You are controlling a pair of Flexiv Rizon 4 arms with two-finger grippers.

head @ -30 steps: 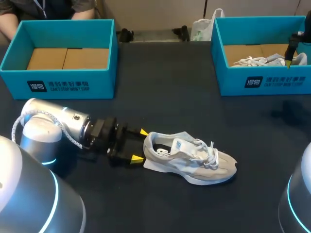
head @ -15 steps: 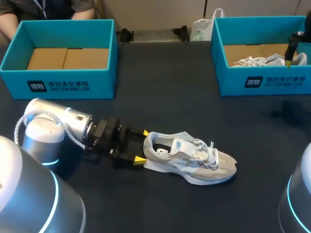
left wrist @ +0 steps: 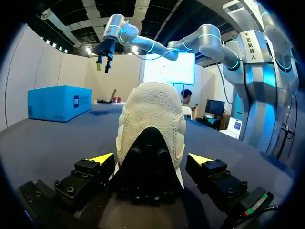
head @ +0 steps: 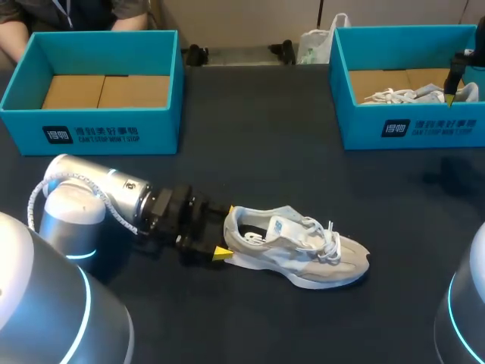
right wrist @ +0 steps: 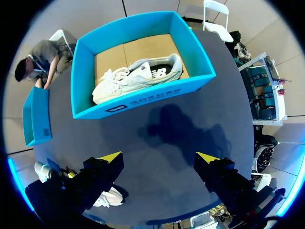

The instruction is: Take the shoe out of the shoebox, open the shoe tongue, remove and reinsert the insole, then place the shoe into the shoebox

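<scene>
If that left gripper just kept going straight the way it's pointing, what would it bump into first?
The shoe, heel first: the left gripper points straight at it, its open fingers either side of the heel.

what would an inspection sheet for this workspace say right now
surface: dark table, no spills seen
job's things: shoe on its sole on the table, heel toward the left gripper; second shoe inside the right shoebox; left shoebox shows its cardboard bottom
clutter: nothing seen
grippers: left gripper open, one finger on each side of the shoe's heel; right gripper open, high above the table near the right shoebox
cables: light cable looping at the left arm's wrist
surroundings: nothing seen reaching over the table
</scene>
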